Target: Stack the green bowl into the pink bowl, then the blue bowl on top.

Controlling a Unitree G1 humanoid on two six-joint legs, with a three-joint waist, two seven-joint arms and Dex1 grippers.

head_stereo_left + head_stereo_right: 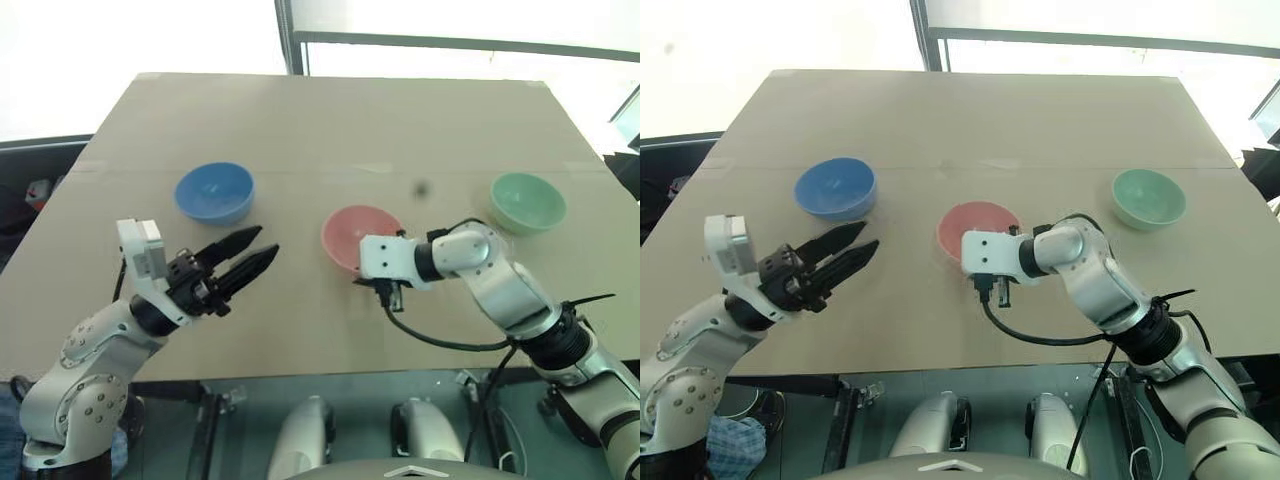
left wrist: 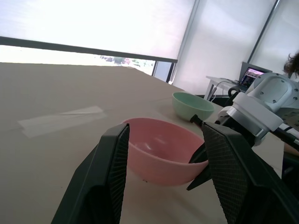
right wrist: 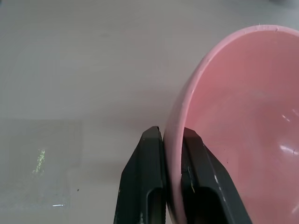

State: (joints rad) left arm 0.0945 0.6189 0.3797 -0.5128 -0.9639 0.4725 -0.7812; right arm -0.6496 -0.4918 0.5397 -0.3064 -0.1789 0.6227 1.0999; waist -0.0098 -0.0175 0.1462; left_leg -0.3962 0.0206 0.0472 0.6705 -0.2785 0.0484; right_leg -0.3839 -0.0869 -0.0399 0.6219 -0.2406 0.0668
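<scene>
The pink bowl (image 1: pixel 348 230) sits upright at the middle of the brown table (image 1: pixel 300 130). My right gripper (image 3: pixel 172 134) is shut on its near rim, one finger (image 3: pixel 150 168) outside the wall and the other inside. The green bowl (image 1: pixel 527 202) stands alone at the right, beyond my right forearm. At the left stands the blue bowl (image 1: pixel 214 191). My left gripper (image 1: pixel 266 242) hovers open and empty just in front of the blue bowl, pointing toward the pink bowl (image 2: pixel 163 154).
The table's near edge (image 1: pixel 300 375) runs just below both arms. A black cable (image 1: pixel 440 343) loops from my right wrist over the table. A strip of clear tape (image 2: pixel 60 120) lies flat on the surface. A laptop (image 2: pixel 252 74) stands off the table's right side.
</scene>
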